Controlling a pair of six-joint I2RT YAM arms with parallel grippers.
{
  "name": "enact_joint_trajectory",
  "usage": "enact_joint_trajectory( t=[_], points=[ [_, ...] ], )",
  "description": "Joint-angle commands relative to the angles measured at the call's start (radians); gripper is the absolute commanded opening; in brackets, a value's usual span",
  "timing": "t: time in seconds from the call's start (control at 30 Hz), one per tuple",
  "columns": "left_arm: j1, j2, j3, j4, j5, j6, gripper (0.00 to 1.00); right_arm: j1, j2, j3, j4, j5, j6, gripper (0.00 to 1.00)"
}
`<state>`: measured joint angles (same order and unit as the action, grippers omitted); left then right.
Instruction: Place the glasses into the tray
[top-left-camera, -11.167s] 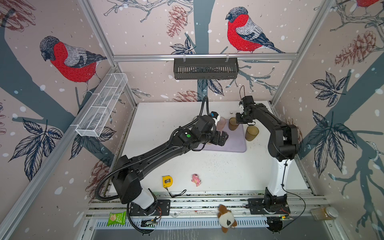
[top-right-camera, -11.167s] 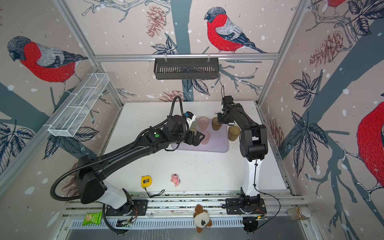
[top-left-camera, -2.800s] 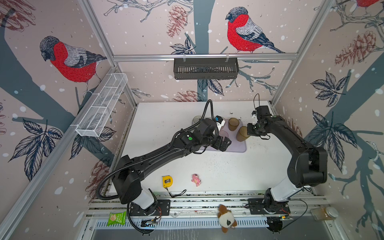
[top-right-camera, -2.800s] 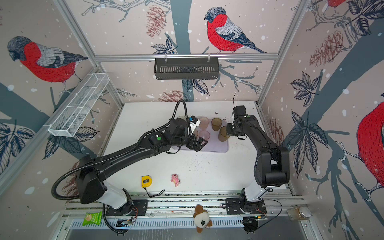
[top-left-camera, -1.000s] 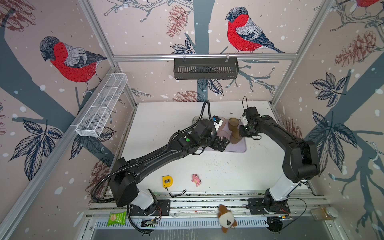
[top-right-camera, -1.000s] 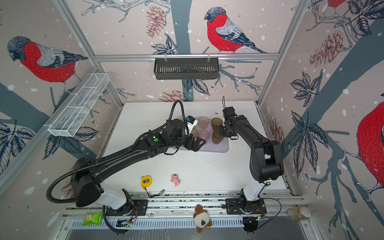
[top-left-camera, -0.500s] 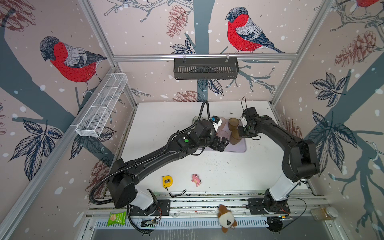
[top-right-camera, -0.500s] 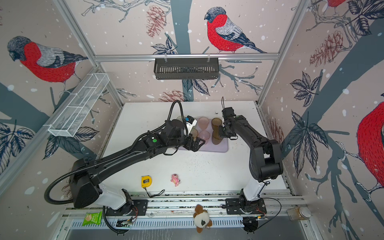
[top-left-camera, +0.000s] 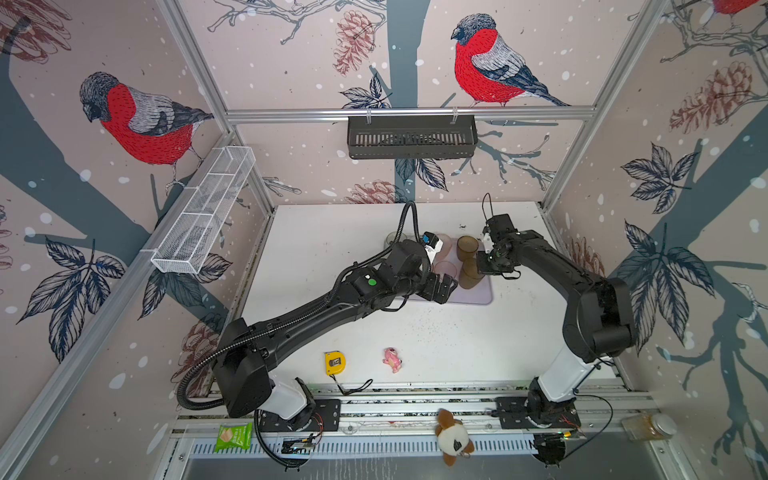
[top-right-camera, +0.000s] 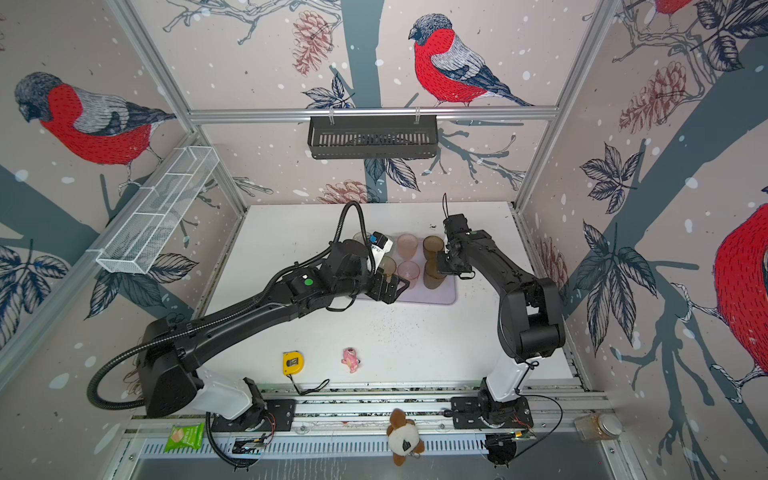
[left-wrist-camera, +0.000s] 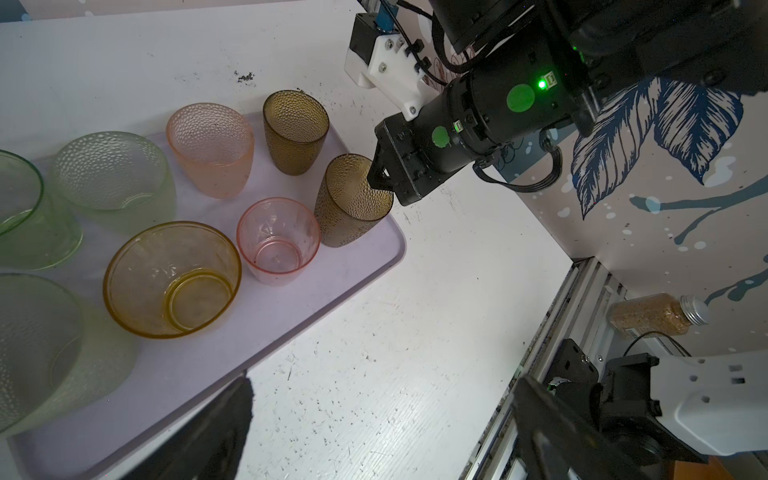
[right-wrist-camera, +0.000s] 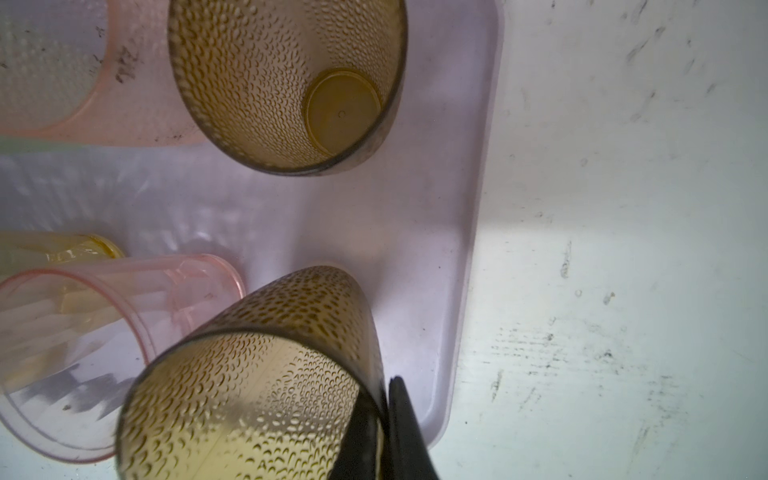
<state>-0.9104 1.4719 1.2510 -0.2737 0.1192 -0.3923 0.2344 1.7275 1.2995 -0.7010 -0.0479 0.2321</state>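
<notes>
Nearest, on the front rail, lie a plush toy (top-left-camera: 453, 436) and a green snack packet (top-left-camera: 233, 436). Farther in, a yellow tape measure (top-left-camera: 334, 362) and a small pink toy (top-left-camera: 392, 359) rest on the white table (top-left-camera: 324, 249). Beyond them the left claw (top-left-camera: 438, 289) hangs released over the near edge of the lavender tray (left-wrist-camera: 353, 270), its jaws spread wide and holding nothing. All eight glasses (left-wrist-camera: 172, 278) are over the tray, mouths up. At its near right corner the right claw (left-wrist-camera: 379, 183) is clenched on the rim of a tilted brown glass (left-wrist-camera: 353, 208), just beside a clear pink glass (left-wrist-camera: 278, 241); whether its base touches the tray I cannot tell. A second brown glass (left-wrist-camera: 295, 133) stands upright behind it. On the back wall hangs a black slotted basket (top-left-camera: 411, 137).
</notes>
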Motion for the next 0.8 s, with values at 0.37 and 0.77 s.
enact_joint_trajectory(
  t=[0.37, 0.77],
  points=[
    [-0.001, -0.003, 0.0, 0.021, -0.006, 0.001, 0.97, 0.005, 0.007, 0.022, -0.01, 0.029, -0.011, 0.06],
    [0.001, 0.004, 0.008, 0.021, 0.001, 0.01, 0.97, 0.009, 0.012, 0.03, -0.012, 0.031, -0.012, 0.08]
  ],
)
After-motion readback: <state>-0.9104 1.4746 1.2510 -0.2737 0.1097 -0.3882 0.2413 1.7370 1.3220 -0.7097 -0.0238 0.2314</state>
